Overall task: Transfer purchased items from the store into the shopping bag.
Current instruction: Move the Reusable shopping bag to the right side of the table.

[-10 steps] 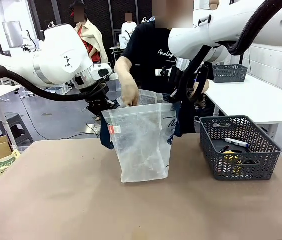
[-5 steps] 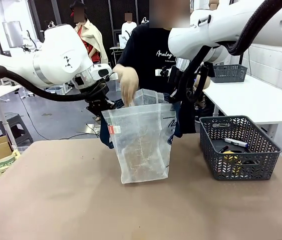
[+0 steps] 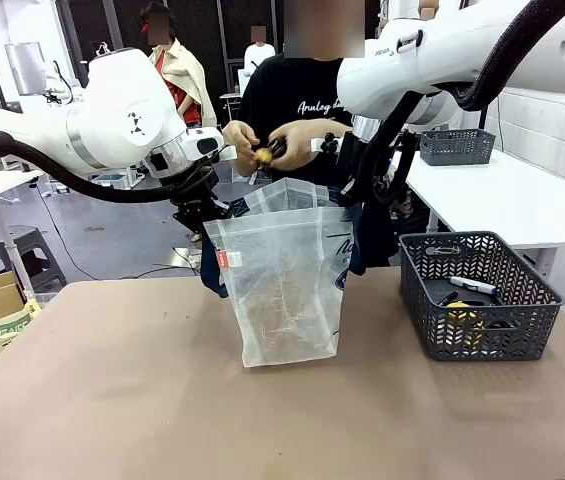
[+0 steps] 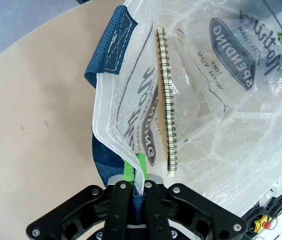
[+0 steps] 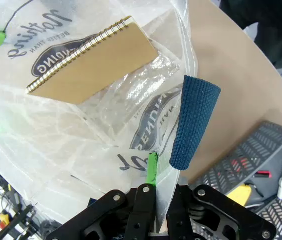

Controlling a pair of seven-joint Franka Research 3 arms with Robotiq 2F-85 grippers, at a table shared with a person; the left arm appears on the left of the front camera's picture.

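One translucent shopping bag [image 3: 280,290] — navy-handled, brown notebook [image 5: 96,60] inside.

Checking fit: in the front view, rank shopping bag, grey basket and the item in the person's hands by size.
Largest: shopping bag
Then: grey basket, somewhat smaller
Smallest: item in the person's hands, though farther off
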